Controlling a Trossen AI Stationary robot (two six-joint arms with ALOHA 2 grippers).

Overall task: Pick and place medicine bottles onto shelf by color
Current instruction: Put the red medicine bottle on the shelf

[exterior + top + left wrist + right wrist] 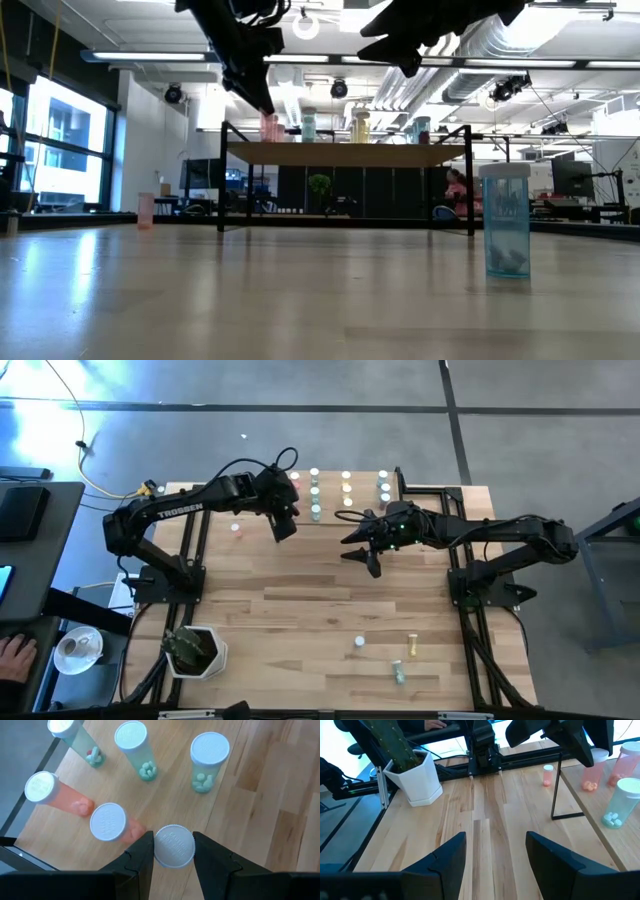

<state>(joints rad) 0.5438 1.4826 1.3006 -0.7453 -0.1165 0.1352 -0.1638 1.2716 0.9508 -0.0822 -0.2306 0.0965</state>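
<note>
Bottles already stand sorted on the shelf [345,495]. Left gripper [173,851] fingers clamp a white-capped bottle [173,846] beside the pink ones [112,823]. Right gripper [495,851] hovers, fingers wide. Four bottles remain on the worktop [300,600].

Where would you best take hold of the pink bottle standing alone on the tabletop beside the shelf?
The pink bottle stands upright, white cap on top, with bare tabletop around it. So probably grip the cap and upper body, coming straight down from above and closing across its round sides, keeping clear of the shelf leg nearby.
</note>
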